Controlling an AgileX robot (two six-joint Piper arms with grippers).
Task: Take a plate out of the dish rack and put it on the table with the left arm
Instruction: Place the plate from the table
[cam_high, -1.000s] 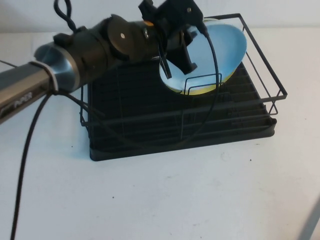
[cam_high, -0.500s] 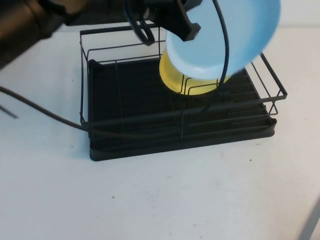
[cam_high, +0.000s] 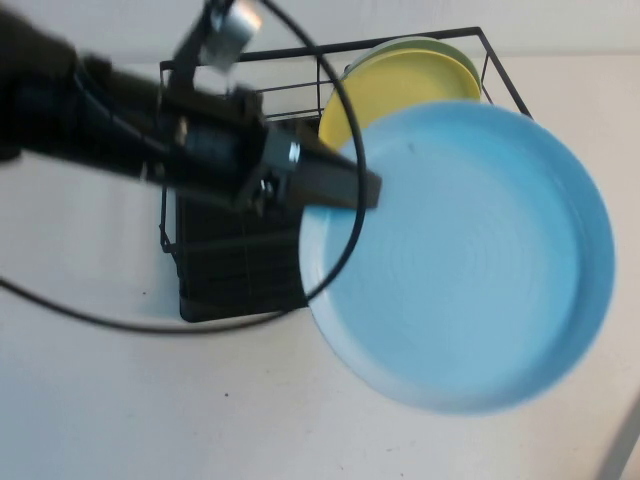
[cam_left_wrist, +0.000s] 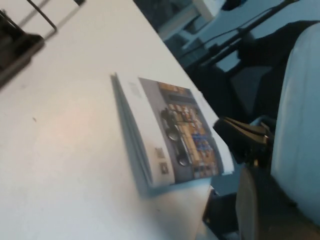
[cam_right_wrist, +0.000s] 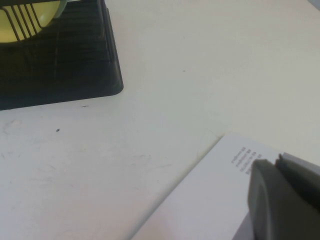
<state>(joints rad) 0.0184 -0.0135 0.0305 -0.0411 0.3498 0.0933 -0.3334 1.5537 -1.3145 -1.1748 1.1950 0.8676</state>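
Overhead, the white table (cam_high: 120, 410) carries the black dish rack (cam_high: 230, 270) toward its far edge. The light blue plate (cam_high: 460, 255), half a second ago just above the rack, now hangs high over the table in front of the rack's right half, clenched at its rim by the left gripper (cam_high: 345, 188). A yellow plate (cam_high: 400, 85) remains racked. A booklet (cam_left_wrist: 170, 135) lies near the table's right edge. The right gripper (cam_right_wrist: 280, 200) sits low there; cannot tell its fingers.

Three plates (cam_high: 460, 260), one dish rack (cam_high: 230, 270), one booklet (cam_left_wrist: 170, 135).
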